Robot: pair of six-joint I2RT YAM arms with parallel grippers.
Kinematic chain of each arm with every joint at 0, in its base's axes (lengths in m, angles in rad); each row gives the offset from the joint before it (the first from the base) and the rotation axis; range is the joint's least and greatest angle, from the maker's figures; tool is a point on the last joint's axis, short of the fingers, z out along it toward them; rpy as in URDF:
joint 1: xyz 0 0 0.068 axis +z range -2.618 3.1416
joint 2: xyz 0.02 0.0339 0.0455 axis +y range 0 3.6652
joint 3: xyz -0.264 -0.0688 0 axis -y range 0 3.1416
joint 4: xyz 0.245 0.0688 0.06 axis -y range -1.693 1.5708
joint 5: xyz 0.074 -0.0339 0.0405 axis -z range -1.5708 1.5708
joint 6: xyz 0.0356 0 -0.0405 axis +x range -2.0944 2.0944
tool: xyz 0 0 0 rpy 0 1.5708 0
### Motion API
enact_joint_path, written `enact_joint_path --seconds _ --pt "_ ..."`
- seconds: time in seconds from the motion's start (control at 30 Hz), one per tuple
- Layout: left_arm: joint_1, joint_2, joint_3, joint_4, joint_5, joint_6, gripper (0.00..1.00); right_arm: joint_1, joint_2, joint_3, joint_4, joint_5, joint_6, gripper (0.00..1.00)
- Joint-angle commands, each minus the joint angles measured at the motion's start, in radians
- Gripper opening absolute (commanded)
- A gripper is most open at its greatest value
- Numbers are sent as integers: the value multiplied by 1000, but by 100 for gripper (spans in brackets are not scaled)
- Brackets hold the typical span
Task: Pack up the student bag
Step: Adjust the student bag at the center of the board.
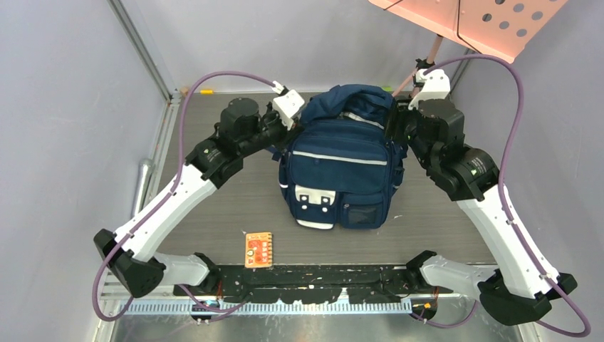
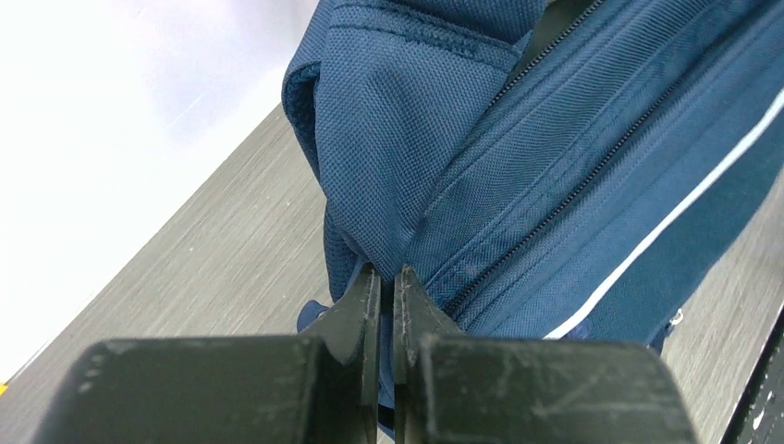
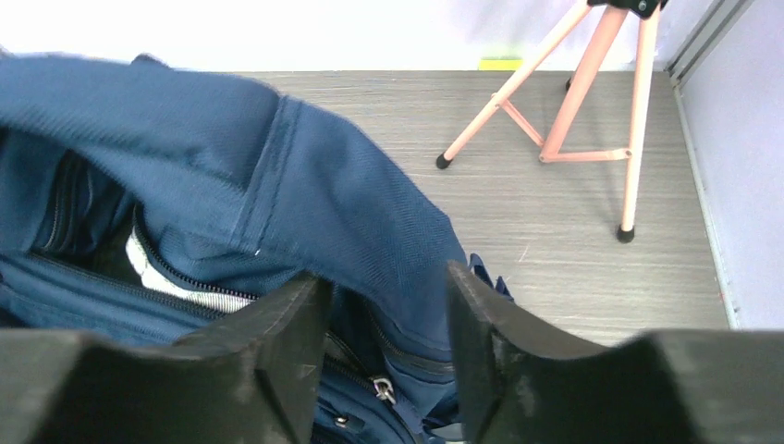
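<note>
Grey table carries the student bag, upright, top zip gaping. Left gripper at bag's upper left corner: fingers pinched together on a fold of bag fabric. Right gripper at bag's upper right: jaws apart, straddling fabric. Orange card near bag's front, not touching.

One backpack, one small orange card (its print too small to read), one pink tripod stand, two robot arms: left arm, right arm.
</note>
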Motion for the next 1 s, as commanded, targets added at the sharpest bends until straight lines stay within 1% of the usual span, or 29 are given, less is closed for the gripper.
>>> enact_joint_path --seconds 0.0,0.07,0.2,0.37,0.4,0.47,0.6,0.67,0.77,0.97 --pt "8 -76 -71 40 109 40 0 -50 -23 7 66 -45 -13 64" --pt "9 -78 -73 19 100 39 0 -103 -27 16 53 -121 16 72" --pt "10 -76 -72 -13 34 37 0 -179 -69 26 47 -248 81 80" --pt "12 -76 -66 -45 -26 30 0 -197 -127 24 4 -263 148 86" --pt "13 -78 -68 -48 -34 29 0 -198 -149 20 -2 -260 158 89" --pt "13 -83 -69 -53 -44 24 0 -198 -198 -7 -6 -273 204 90" --pt "13 -85 -68 -63 -38 7 0 -198 -290 -94 24 -311 335 91" --pt "13 -85 -65 -72 -30 5 0 -198 -335 -157 48 -313 395 89" --pt "12 -85 -59 -88 -18 5 0 -198 -402 -273 90 -306 492 83" --pt "13 -92 -67 -99 12 4 0 -198 -498 -472 202 -261 691 79"
